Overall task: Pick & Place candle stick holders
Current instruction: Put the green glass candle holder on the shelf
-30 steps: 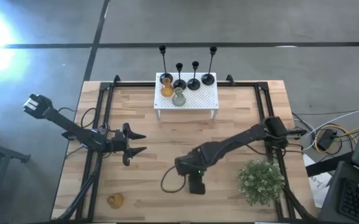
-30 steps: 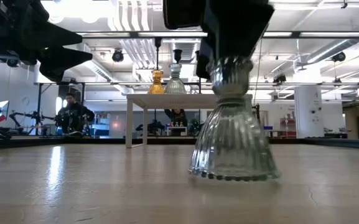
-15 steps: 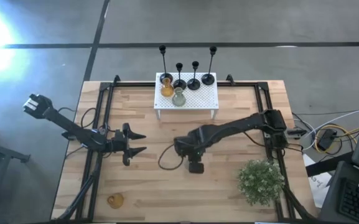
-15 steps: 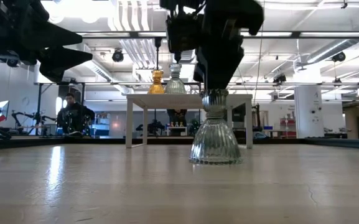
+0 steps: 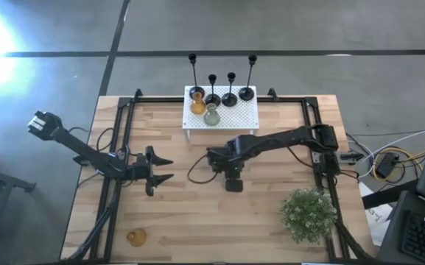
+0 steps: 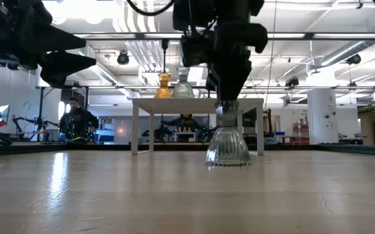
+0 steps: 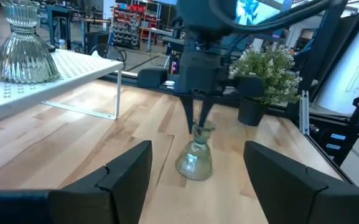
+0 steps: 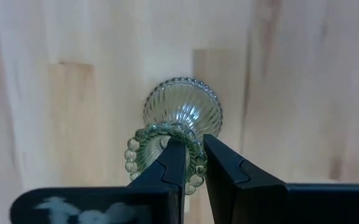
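My right gripper is shut on a pale green glass holder at the table's middle; the gripper hides it in the high view. My left gripper is open and empty, left of the middle, pointing at that holder. On the white rack at the far edge stand black stemmed holders, an amber glass one and a pale green one. Another amber glass holder stands on its base at the near left. My right gripper pinches the beaded top rim of the pale green holder, one finger inside the cup and one outside. The fingers come from above, pointing down. The holder stands upright below them, its base at the tabletop; resting or just clear, I cannot tell.
A bushy green plant in a pot stands at the near right. Black frame rails run along the table's left and right sides. A person shows in the room behind the table.
My right gripper has gone toward the table's far edge with the pale green holder, from near the front to the middle. The holder has stayed upright in the hold, low over the table.
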`<state>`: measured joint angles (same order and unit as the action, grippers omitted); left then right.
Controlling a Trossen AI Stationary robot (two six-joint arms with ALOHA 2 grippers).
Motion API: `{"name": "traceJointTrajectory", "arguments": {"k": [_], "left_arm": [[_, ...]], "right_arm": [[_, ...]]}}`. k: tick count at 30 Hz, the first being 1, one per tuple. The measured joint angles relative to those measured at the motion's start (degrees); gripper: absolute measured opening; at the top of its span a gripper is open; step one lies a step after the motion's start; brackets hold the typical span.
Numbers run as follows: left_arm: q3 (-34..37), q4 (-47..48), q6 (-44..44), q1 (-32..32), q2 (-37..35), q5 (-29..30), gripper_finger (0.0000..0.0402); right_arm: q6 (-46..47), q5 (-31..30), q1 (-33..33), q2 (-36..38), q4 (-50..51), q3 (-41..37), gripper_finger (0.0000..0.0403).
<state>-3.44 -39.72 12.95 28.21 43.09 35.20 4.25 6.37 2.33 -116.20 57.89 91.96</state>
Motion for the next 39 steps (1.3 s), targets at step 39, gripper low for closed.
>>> {"name": "traceJointTrajectory", "arguments": {"k": [39], "left_arm": [[-5.2, 3.1, -12.2, 0.0, -2.4, 3.8, 0.0259]], "right_arm": [[-4.5, 8.2, -25.4, 1.0, 32.1, 40.4, 0.0023]]}}
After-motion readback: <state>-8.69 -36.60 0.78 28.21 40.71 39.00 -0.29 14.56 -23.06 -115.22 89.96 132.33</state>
